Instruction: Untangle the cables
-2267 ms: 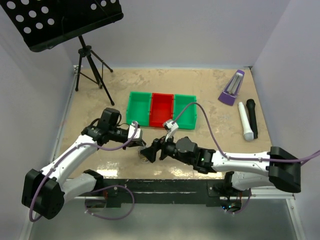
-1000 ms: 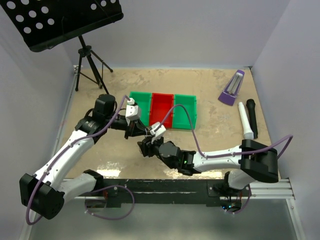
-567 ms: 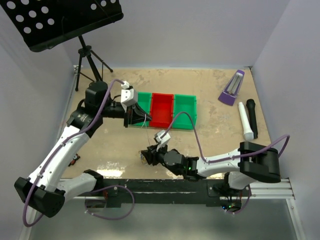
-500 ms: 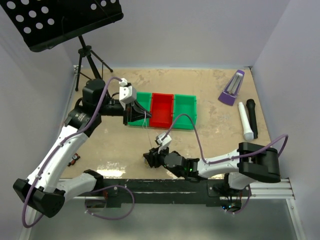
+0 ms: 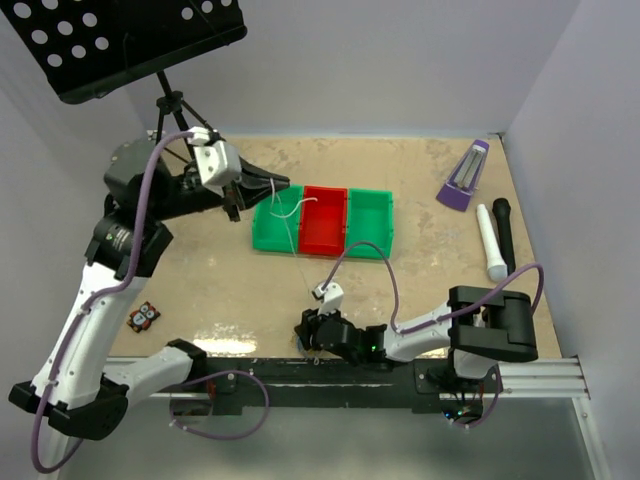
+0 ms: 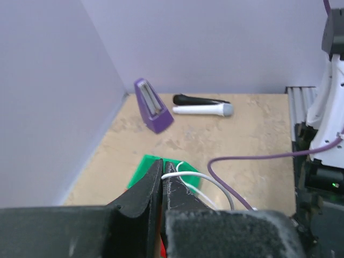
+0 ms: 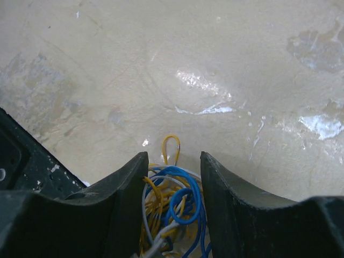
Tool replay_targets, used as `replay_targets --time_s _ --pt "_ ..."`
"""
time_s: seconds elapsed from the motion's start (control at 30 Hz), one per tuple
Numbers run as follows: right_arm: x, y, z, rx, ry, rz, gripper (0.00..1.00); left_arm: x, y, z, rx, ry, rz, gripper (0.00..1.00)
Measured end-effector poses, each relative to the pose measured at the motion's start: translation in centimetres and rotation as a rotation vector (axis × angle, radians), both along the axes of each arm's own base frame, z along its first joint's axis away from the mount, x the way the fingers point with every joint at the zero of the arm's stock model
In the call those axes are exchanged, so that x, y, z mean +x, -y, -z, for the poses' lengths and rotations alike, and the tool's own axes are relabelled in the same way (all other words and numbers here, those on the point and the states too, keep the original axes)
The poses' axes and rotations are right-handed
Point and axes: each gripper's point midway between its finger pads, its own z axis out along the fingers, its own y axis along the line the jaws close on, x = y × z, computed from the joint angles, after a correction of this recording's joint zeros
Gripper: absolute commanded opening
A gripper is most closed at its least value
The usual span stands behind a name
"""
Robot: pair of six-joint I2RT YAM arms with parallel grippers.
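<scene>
Keep the left gripper (image 5: 268,186) pinched shut on the white cable (image 5: 297,235), drawing up and away slowly to slide that strand free of the tangle (image 7: 171,207) without cinching it. Hold the right gripper (image 5: 312,336) low over that knot of blue cable (image 7: 188,193), yellow cable (image 7: 171,145) and white, down at the near edge of the table (image 5: 430,190), fingers astride it; cannot tell whether pinching or merely straddling. Watch for the whole bundle lifting, and ease off if so. Against a second ago: now carrying the left gripper far higher and back-left, above the green bin (image 5: 270,228), no longer beside the right; now stretching a long white span between the two; now resting the right gripper closer to the near edge
</scene>
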Motion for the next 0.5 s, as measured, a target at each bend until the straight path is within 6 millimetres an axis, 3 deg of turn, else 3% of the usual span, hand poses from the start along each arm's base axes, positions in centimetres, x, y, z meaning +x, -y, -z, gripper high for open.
replay_targets --time_s 0.23,0.5 --pt "-0.2 0.5 0.8 0.031 -0.066 0.069 0.48 -1.7 -2.1 -8.5 -0.127 0.251 -0.097 0.00" --pt "0.3 0.9 0.9 0.057 -0.085 0.131 0.51 -2.6 -4.3 -15.4 -0.254 0.439 -0.207 0.00"
